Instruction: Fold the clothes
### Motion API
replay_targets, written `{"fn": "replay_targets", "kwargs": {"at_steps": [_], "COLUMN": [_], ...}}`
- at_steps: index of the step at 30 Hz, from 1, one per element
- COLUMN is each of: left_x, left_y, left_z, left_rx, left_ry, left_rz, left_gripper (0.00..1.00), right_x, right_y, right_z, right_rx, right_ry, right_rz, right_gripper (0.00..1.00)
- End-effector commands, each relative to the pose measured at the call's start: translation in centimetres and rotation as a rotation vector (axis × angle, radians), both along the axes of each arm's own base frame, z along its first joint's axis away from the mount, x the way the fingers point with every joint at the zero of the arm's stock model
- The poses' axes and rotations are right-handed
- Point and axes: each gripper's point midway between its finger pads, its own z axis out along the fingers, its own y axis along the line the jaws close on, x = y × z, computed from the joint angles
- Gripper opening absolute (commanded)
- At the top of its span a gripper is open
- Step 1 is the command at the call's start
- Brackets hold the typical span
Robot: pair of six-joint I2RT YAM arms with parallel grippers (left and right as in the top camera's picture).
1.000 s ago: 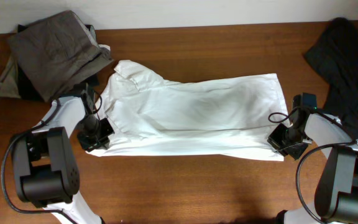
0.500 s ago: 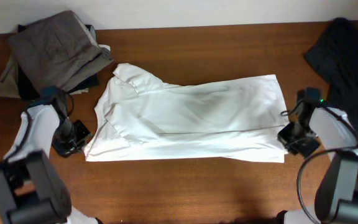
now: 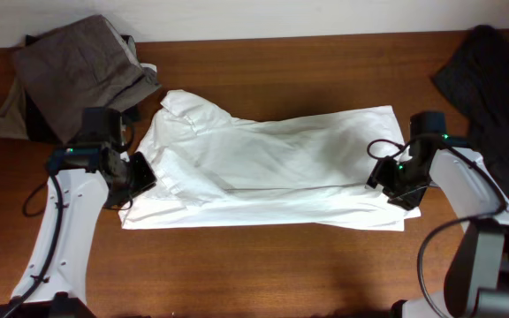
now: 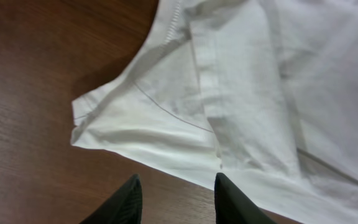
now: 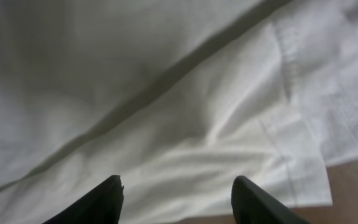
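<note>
Dark brown wood formed the bench (image 3: pixel 263 265), and the white shirt (image 3: pixel 272 168) lay across its middle, flattened into a long band with the collar (image 3: pixel 182 102) at one end and the hem at the other. The left hand (image 3: pixel 136 173) stood over the near corner of the shirt's collar end. In the left wrist view its fingers (image 4: pixel 126 202) were spread, with bare bench and the cloth edge between them and nothing gripped. The right hand (image 3: pixel 396 182) stood over the shirt's hem end, and its fingers (image 5: pixel 101 205) were likewise spread wide above the cloth, pinching nothing. A stack of folded clothes (image 3: pixel 78 66) lay beyond the collar end and a dark garment (image 3: pixel 489 79) beyond the hem end. The step in hand appeared to be taking hold of both ends of the shirt for the next fold. To do it well, each hand needed to descend until one finger slid under every layer at the shirt's near edge, then close on the full thickness rather than the top layer alone. Both grips needed to sit level with each other so that the fold line ran straight. The layered corner (image 4: pixel 82 127) at the collar end looked loose and was judged likely to splay if only partly caught. A low, even lift was advisable to avoid dragging the shirt along the bench.
</note>
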Motion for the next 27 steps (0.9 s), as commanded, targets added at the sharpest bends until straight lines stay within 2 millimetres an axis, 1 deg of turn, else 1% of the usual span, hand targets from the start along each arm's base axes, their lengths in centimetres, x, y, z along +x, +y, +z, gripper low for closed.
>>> {"fn": "replay_targets", "kwargs": {"at_steps": [1,3,8,13,15,18,21,22,23,27], "left_x": [0.2,0.3,0.5,0.8,0.8,0.8,0.8,0.8,0.8,0.8], "left_y": [-0.8,-0.7,-0.6,-0.6,-0.6,-0.6,-0.6,-0.6,-0.6,-0.6], "left_z": [0.1,0.1,0.1,0.2,0.2,0.2,0.2,0.2,0.2,0.2], "left_rx": [-0.006,-0.003,0.002,0.002,0.002,0.001,0.002,0.002,0.002,0.002], "left_ry": [-0.014,-0.016,-0.027,-0.037,-0.037,-0.039,-0.038,-0.038,-0.038,-0.039], "left_rz": [-0.022,-0.020,-0.020,-0.020,-0.020,-0.020,-0.020,-0.020,-0.020,-0.020], "left_gripper": [0.40,0.40,0.41,0.41,0.41,0.41,0.41,0.42,0.42,0.42], "right_x": [0.3,0.1,0.1,1.0,1.0,1.5,2.4,2.9,3.3,5.0], "right_y": [0.3,0.2,0.2,-0.1,-0.4,-0.5,-0.6,-0.7,-0.8,-1.0], "right_z": [-1.3,-1.9,-2.9,-3.0,-3.2,-3.5,-3.8,-3.9,-3.9,-3.5], "right_rx": [0.015,0.016,0.017,0.002,-0.016,-0.019,-0.024,-0.026,-0.028,-0.031], "right_ry": [0.016,0.043,0.056,0.020,0.024,-0.005,-0.053,-0.078,-0.098,-0.165], "right_rz": [-0.012,-0.038,-0.043,-0.064,-0.083,-0.083,-0.084,-0.084,-0.091,-0.114], "right_gripper": [0.57,0.59,0.59,0.57,0.55,0.54,0.40,0.34,0.31,0.32]}}
